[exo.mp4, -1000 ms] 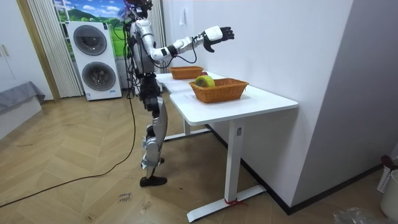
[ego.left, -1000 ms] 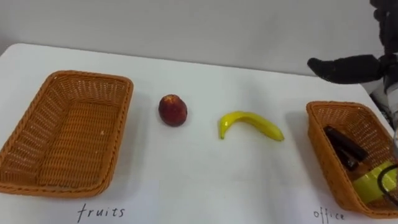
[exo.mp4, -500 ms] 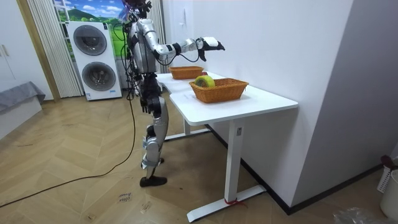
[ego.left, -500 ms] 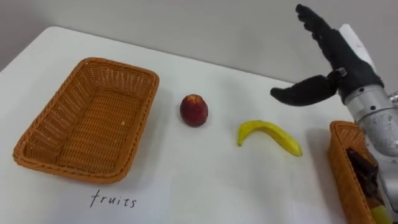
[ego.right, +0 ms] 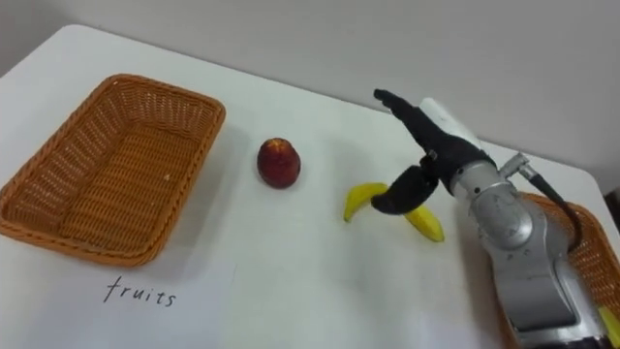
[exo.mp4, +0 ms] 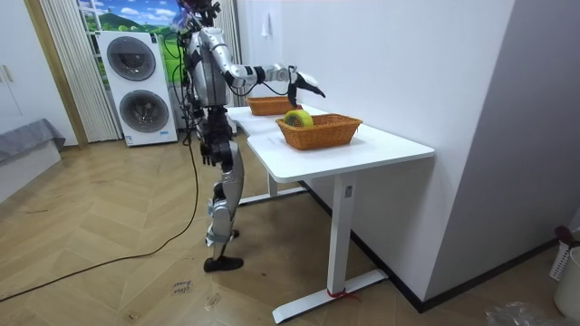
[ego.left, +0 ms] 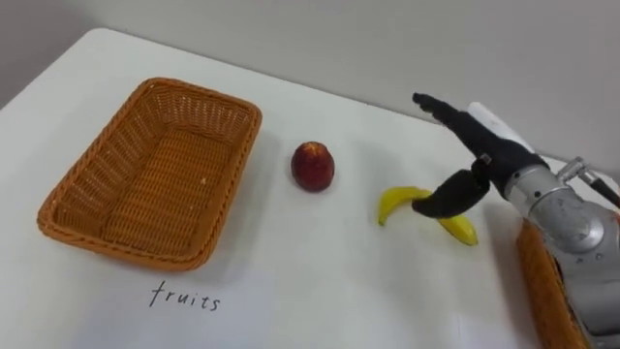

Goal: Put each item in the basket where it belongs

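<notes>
A yellow banana (ego.left: pixel 397 201) lies on the white table (ego.left: pixel 320 271), right of the middle. My right hand (ego.left: pixel 481 145) hovers over it, open, with straight fingers pointing to the far left and the thumb hanging down across the banana's middle. A red apple (ego.left: pixel 313 166) rests to the banana's left. The wicker fruit basket (ego.left: pixel 76 209) stands empty at the left, above a handwritten label "fruits" (ego.left: pixel 184 297). The office basket's rim (ego.left: pixel 539 283) shows at the right edge. In the room view the right hand (exo.mp4: pixel 296 80) reaches over the table.
The table's far edge meets a pale wall. In the room view I stand at the table's long side, with the office basket (exo.mp4: pixel 319 129) nearer the camera and the fruit basket (exo.mp4: pixel 270 105) beyond. Washing machines (exo.mp4: pixel 136 86) stand behind me.
My right hand has come down from high above the office basket and swung left over the banana. The head view has turned, so the baskets and fruit sit further right.
</notes>
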